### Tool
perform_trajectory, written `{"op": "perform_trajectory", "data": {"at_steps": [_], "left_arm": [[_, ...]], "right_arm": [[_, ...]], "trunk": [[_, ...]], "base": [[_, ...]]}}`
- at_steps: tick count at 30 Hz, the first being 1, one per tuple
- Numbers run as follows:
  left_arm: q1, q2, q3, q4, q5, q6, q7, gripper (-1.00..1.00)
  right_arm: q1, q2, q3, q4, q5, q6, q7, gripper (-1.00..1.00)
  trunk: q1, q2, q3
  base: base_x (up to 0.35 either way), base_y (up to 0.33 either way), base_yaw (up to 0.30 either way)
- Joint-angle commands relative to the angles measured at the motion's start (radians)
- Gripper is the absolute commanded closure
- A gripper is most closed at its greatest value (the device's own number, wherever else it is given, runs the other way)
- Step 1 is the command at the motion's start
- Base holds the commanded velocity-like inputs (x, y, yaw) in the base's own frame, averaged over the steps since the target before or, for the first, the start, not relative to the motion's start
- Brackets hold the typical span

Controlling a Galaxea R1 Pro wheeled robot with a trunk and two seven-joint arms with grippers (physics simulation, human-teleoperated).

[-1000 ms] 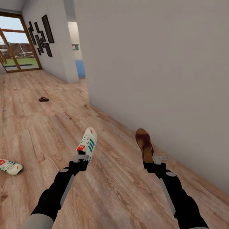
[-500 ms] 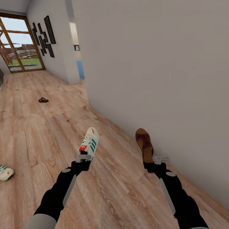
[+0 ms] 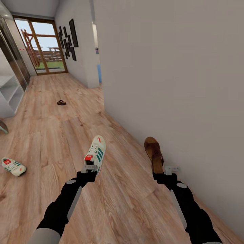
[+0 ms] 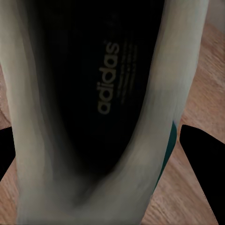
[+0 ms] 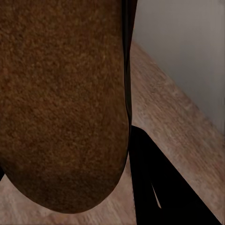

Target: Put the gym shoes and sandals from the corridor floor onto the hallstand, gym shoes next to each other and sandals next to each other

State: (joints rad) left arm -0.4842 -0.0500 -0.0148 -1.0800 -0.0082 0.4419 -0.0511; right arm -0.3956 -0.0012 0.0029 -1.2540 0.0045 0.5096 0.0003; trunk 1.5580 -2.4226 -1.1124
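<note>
My left gripper (image 3: 89,168) is shut on the heel of a white gym shoe (image 3: 95,154) with teal stripes, held above the floor; its dark insole (image 4: 105,79) fills the left wrist view. My right gripper (image 3: 162,170) is shut on a brown sandal (image 3: 153,153), whose tan insole (image 5: 61,103) looms close in the right wrist view. The other gym shoe (image 3: 13,166) lies on the corridor floor (image 3: 51,135) at the left. A second sandal (image 3: 61,102) lies far down the corridor. Part of the light-grey hallstand (image 3: 8,96) shows at the left edge.
A long grey wall (image 3: 176,84) runs close along my right side. At the corridor's far end is a glass door (image 3: 39,47), with dark picture frames (image 3: 69,39) on the wall. A small object (image 3: 2,126) sits by the left edge.
The head view has swung left, bringing the hallstand and the glass door further into sight. Both arms keep the same pose, each holding its shoe.
</note>
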Motion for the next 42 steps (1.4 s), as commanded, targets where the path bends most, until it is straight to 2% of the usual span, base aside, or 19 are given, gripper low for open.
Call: {"op": "perform_trajectory", "data": {"at_steps": [1,25,42], "left_arm": [[-0.001,-0.001,0.001,-0.001,-0.001,0.006,-0.003,1.00],[-0.001,-0.001,0.001,-0.001,-0.001,0.006,-0.004,1.00],[-0.001,-0.001,0.001,-0.001,-0.001,0.006,-0.004,1.00]], "right_arm": [[0.000,0.000,0.000,-0.001,-0.003,0.005,-0.003,1.00],[0.000,0.000,0.000,-0.001,-0.003,0.005,-0.003,1.00],[0.000,0.000,0.000,-0.001,-0.003,0.005,-0.002,1.00]], "trunk": [[0.000,0.000,-0.001],[0.000,0.000,0.017],[0.000,0.000,0.031]], "base": [[0.000,-0.348,0.291],[0.000,-0.340,0.277],[0.000,-0.023,0.269]]}}
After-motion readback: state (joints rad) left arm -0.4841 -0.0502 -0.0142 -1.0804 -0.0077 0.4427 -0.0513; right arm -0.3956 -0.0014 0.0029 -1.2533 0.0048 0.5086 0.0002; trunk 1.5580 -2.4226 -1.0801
